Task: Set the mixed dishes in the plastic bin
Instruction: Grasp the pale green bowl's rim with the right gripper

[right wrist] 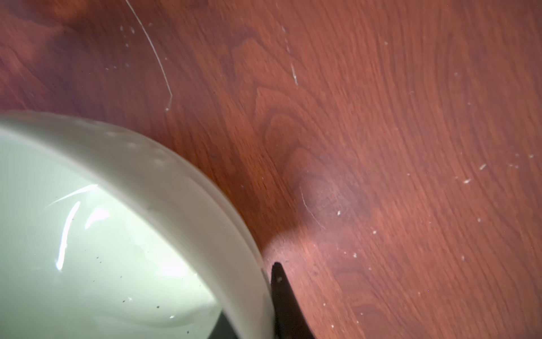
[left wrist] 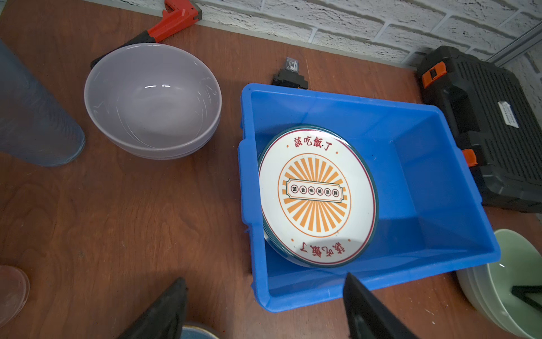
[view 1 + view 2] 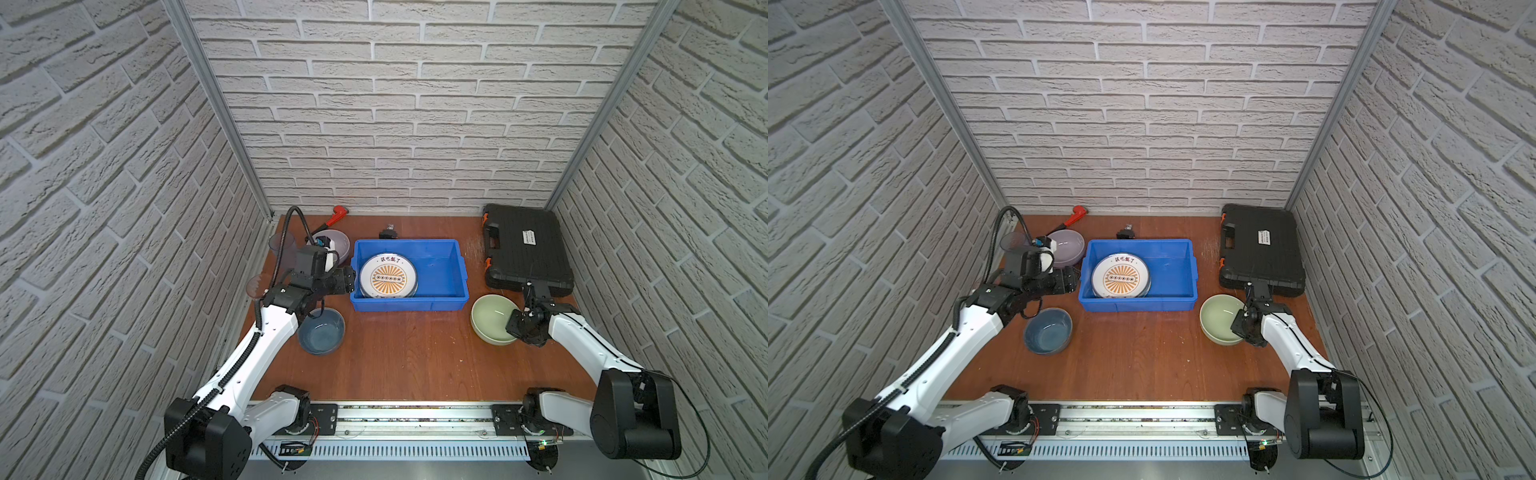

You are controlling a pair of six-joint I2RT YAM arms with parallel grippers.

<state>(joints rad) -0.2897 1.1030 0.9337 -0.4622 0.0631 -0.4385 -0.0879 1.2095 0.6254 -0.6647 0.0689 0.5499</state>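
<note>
Grasp step: right tool [image 3: 516,323] clenched on rim of green bowl [image 3: 490,318] — bowl resting on tabletop [image 3: 395,357]. Bin [image 3: 407,242] sits near, left of tool. Next — nudge bowl slightly back on tabletop, release. Left tool [image 2: 265,280] released, empty.

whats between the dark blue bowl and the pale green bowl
Nothing: in both top views only bare wooden table runs from the dark blue bowl to the pale green bowl. The blue bin stands just behind that stretch.
</note>
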